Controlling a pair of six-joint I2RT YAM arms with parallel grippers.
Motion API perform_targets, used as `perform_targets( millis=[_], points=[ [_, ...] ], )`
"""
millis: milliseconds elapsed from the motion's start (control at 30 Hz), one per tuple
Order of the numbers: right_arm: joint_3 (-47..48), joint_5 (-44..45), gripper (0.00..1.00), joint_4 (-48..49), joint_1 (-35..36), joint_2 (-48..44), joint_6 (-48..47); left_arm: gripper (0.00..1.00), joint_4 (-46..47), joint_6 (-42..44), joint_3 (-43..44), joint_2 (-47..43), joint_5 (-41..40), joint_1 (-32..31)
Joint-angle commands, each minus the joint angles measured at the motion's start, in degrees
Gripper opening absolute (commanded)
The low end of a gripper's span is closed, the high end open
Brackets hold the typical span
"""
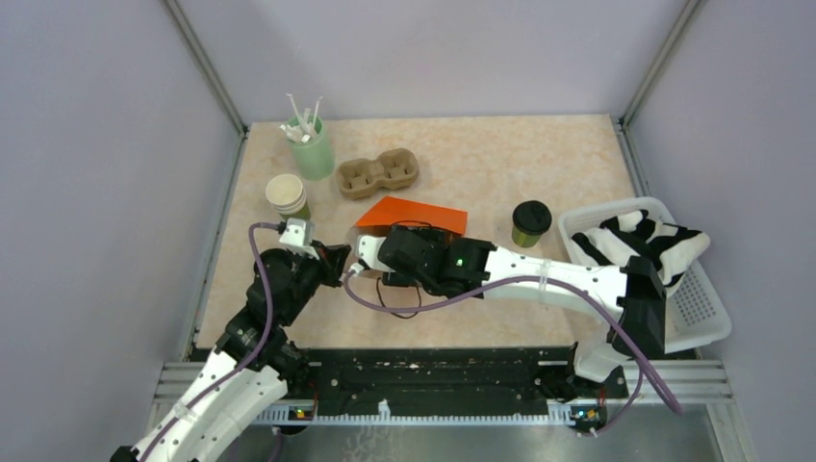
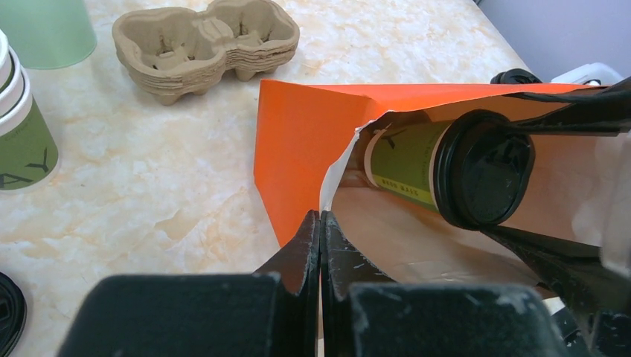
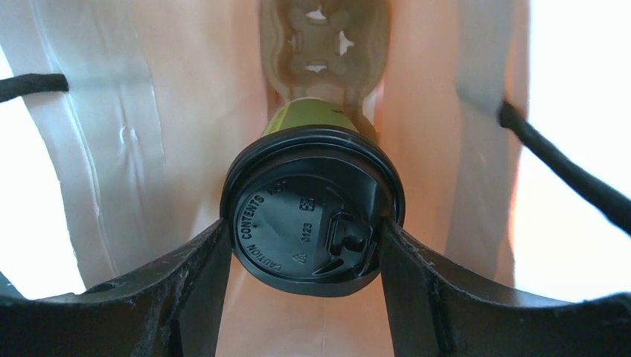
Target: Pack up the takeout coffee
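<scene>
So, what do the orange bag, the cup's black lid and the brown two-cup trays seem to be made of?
The open orange bag looks like matte paper: sharp creases and a ragged white edge. The round black lid looks like moulded plastic, slightly glossy, with raised lettering. The brown two-cup trays are probably pressed paper pulp: rough, fibrous, dull surface.
</scene>
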Motion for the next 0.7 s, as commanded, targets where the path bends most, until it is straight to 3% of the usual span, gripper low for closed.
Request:
perform_targets(
  millis=[0, 233, 667],
  points=[
    [-1.15, -4.66, 0.6, 4.01, -1.0, -2.35, -3.92, 0.0, 1.09, -1.06, 0.28, -0.01, -0.5, -0.04],
    [-3.03, -5.53, 0.59, 5.39, -0.99, -2.8, -8.75, 0.0, 4.42, 1.78, 1.64, 3.19, -0.13, 0.01],
    [-2.83, 2.42, 0.59, 4.05, -1.31, -1.5, -9.86, 0.0, 3.63, 1.46, -0.23, 1.42, -1.16, -0.02]
  ],
)
